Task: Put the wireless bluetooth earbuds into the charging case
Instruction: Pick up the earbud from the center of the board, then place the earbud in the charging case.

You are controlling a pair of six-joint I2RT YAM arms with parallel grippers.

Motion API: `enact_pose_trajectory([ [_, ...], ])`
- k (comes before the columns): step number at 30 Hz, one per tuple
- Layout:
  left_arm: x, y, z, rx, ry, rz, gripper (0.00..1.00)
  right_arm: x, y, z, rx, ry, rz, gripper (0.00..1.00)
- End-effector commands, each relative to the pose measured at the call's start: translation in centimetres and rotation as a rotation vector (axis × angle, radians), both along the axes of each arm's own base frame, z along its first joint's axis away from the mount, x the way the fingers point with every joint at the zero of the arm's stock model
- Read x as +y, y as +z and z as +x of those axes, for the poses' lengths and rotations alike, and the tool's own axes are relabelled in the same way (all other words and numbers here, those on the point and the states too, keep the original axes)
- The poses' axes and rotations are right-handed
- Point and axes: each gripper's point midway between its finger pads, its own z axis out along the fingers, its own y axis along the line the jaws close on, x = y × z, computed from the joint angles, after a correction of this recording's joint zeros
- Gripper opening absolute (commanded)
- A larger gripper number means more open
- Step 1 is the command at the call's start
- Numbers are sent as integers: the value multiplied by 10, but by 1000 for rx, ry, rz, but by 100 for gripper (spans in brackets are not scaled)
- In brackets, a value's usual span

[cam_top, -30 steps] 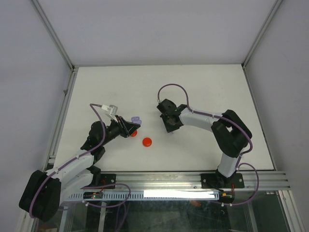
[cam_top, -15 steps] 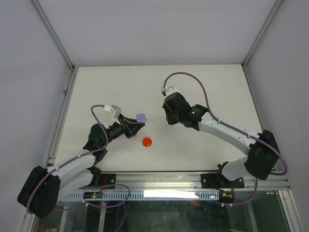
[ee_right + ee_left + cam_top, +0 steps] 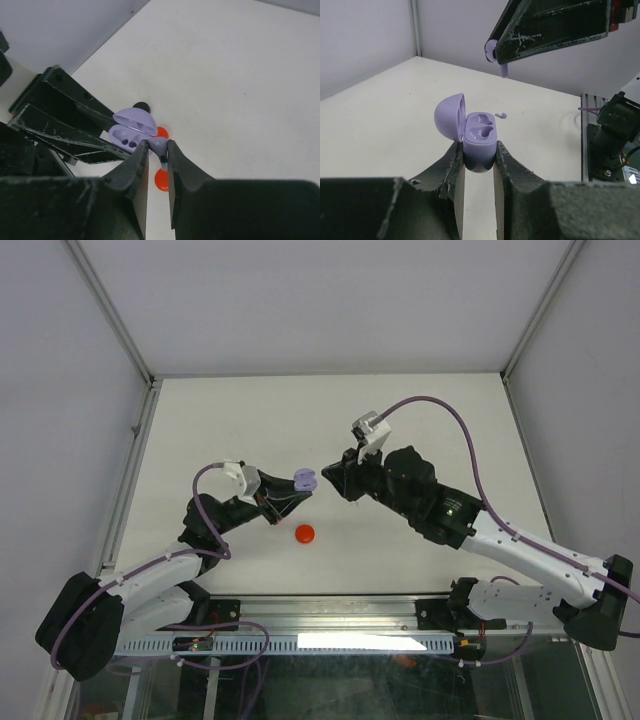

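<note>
Left tool point(image 3: 479, 165): my fingers are clamped on the lower body of the charging case point(image 3: 476, 132) and hold it up off the bench point(image 3: 420, 410).
Case state: it is lavender and upright, with the lid swung open to one side and both moulded wells facing up.
Right tool point(image 3: 156, 150): narrow, pinching the lavender earbud point(image 3: 159, 146) above the charging case and clear of it, stem hanging down.
Loose earbud point(image 3: 501, 115): it lies on the bench beyond the charging case.
Red disc point(image 3: 304, 533): it sits on the bench, below the charging case on the side toward my bases.
</note>
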Motion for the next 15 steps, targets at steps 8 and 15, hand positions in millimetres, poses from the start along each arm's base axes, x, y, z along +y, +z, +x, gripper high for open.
enact_pose_trajectory([
  [8,-14,54,-14,-292,-69,-31,8,33,61,-35,-230,152,259,14],
  [15,-16,56,-20,-305,-89,-39,8,37,56,-36,-243,147,274,14],
])
